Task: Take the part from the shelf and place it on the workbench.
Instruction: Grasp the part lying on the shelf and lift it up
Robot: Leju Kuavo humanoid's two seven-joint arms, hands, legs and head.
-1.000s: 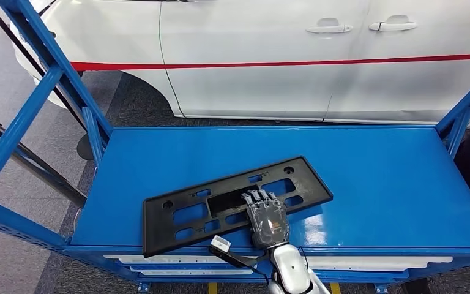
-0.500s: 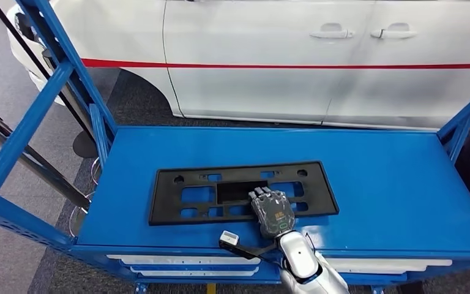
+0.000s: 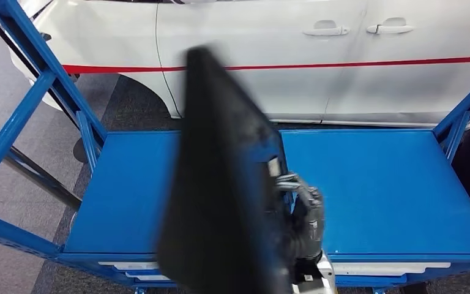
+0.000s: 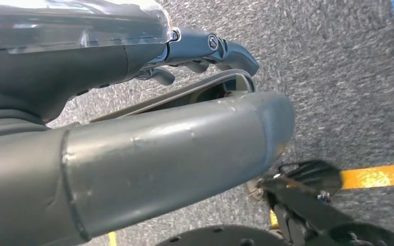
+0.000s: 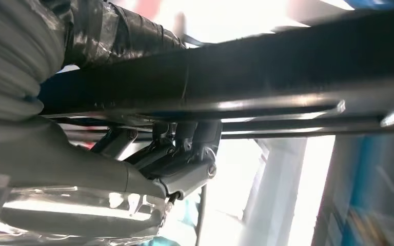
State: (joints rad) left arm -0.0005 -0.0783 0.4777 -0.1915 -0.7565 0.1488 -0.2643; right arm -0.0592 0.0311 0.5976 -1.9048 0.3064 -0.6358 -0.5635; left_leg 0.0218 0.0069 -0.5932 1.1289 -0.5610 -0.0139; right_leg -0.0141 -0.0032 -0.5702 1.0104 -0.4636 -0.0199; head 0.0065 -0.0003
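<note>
Right hand has its fingers wrapped round the black part, holding it tipped up on edge over the blue shelf. Left hand holds nothing, fingers open.

At my twelve o'clock a white car with a red stripe stands on grey carpet; yellow floor tape below me.

**Plastic, Painted Metal, Carpet**

Matt black plastic part, blurred, gripped in the dark robot hand. Beneath and beyond it, smooth glossy blue-painted metal shelf. Farther off, gleaming white car panels. Rough grey carpeted floor below the other robot hand, smooth grey plastic.
</note>
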